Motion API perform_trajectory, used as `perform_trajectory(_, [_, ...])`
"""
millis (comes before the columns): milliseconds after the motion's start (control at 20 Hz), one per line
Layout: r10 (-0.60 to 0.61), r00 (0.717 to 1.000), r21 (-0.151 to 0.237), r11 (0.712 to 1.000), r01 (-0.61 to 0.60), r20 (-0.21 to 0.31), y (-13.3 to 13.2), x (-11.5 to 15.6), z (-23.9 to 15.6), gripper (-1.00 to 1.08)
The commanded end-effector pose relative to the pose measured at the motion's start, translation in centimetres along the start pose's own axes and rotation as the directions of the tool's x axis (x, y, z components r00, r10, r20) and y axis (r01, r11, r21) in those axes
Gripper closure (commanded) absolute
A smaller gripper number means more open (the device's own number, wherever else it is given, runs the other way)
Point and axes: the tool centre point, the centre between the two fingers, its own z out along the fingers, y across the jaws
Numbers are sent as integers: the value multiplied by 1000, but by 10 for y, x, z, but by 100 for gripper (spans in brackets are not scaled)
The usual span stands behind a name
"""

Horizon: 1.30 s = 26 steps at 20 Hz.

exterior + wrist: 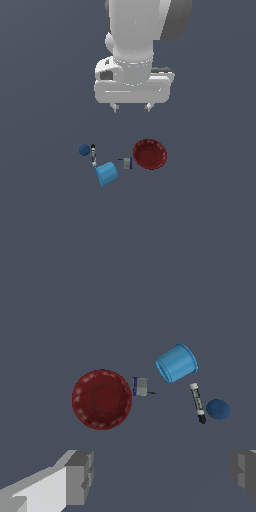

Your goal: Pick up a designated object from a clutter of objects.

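Note:
The small dark blue ball (84,149) (218,409) rests on the grey floor at the exterior view's left end of the clutter, right beside a thin black-and-white stick (93,154) (197,402). My gripper (131,107) (160,476) hangs well above the clutter, open, with nothing between its fingers. It sits above and to the exterior view's right of the ball, roughly over the gap between the small cylinder and the bowl. Grey fingertips (80,476) show in the wrist view.
A light blue cup (106,173) (176,363) lies on its side near the stick. A tiny grey-and-blue cylinder (126,162) (140,386) sits next to a dark red ribbed bowl (150,154) (102,399). The arm's white body (134,45) fills the upper exterior view.

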Motion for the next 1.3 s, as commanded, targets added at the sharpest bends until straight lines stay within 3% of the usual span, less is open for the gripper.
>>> perform_trajectory(0, [0, 1000, 0, 1000, 0, 0, 0, 0, 0, -92])
perform_trajectory(700, [5, 1000, 8, 1000, -5, -23, -6, 11, 0, -92])
perform_trajectory(1250, [-33, 999, 16, 999, 33, -17, 34, 21, 42, -92])
